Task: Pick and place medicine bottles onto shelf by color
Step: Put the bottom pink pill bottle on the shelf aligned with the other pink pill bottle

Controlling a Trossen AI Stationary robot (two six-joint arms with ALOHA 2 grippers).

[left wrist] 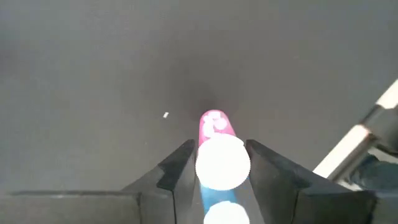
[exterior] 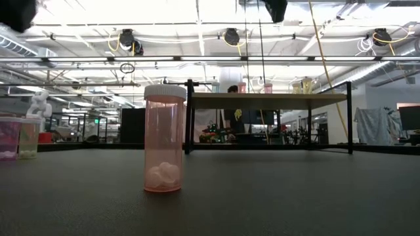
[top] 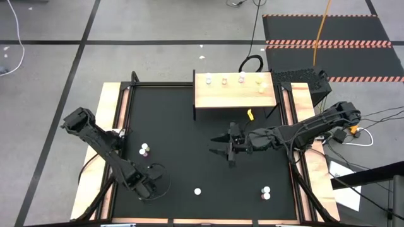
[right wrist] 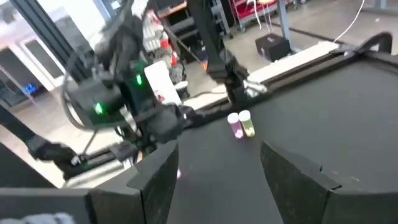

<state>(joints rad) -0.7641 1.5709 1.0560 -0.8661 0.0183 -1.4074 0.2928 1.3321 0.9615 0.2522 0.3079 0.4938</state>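
Note:
My left gripper [top: 149, 184] is low at the table's near left. In the left wrist view it [left wrist: 221, 155] is shut on a pink bottle [left wrist: 214, 124] with a white cap. A blue bottle [left wrist: 221, 198] stands close behind it, between the fingers. My right gripper [top: 224, 150] hangs over the table's middle, open and empty, as the right wrist view [right wrist: 214, 180] shows. The light-wood shelf [top: 218, 98] stands at the far middle with several bottles on it. Another pink bottle [exterior: 163, 141] stands on its base near the front edge. My left gripper has the pink bottle's white cap [left wrist: 222, 164] between its two fingers [left wrist: 180, 165], one on each side. The fingers come from above, pointing down. The bottle stands upright under them; I cannot tell whether its base is on the table.
A purple and a yellowish bottle [top: 144, 149] stand together at the table's left, also in the right wrist view [right wrist: 241, 124]. Two more bottles [top: 266, 193] stand near the front right. A yellow tag [top: 250, 114] lies in front of the shelf. Wooden strips [top: 113, 126] edge the table.

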